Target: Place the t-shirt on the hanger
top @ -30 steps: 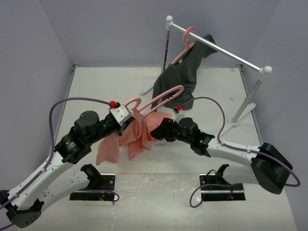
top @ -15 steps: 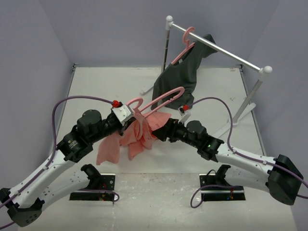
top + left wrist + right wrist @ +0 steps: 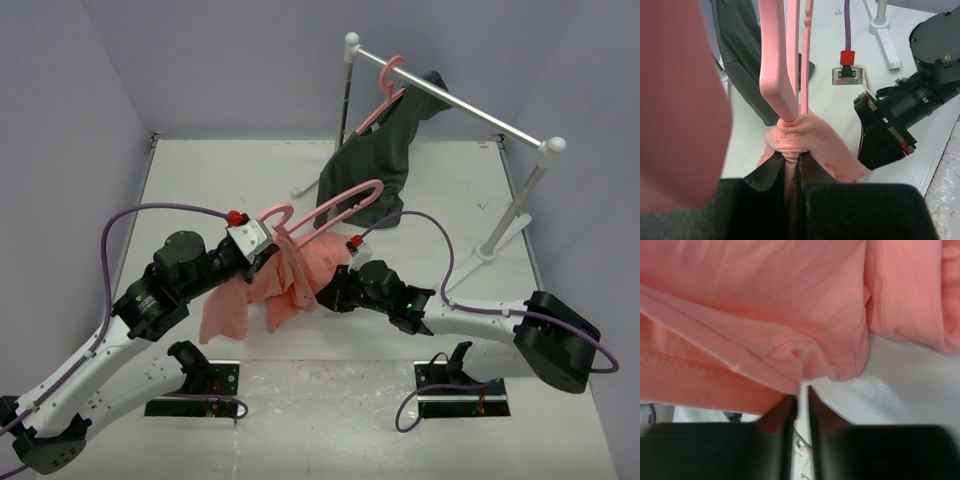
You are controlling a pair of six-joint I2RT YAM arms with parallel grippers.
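Observation:
The salmon-pink t-shirt point(image 3: 285, 285) hangs in a bunch from my left gripper point(image 3: 272, 245) down to the table. The pink hanger point(image 3: 340, 205) sticks out up and to the right from that same grip. In the left wrist view the hanger point(image 3: 777, 75) runs into the bunched collar of the t-shirt point(image 3: 810, 140), and my left gripper point(image 3: 791, 157) is shut on that cloth. My right gripper point(image 3: 325, 295) sits low at the shirt's right edge. In the right wrist view it point(image 3: 801, 390) is shut just under a fold of the t-shirt point(image 3: 765, 315), with only table showing between its fingers.
A white clothes rack point(image 3: 450, 100) stands at the back right, its foot point(image 3: 500, 240) near my right arm. A dark grey garment point(image 3: 375, 165) hangs there on another pink hanger point(image 3: 385, 85), reaching down behind the held hanger.
My right gripper has slid down and left to the shirt's lower right edge, and its jaws have gone from open to shut. The left gripper has barely moved.

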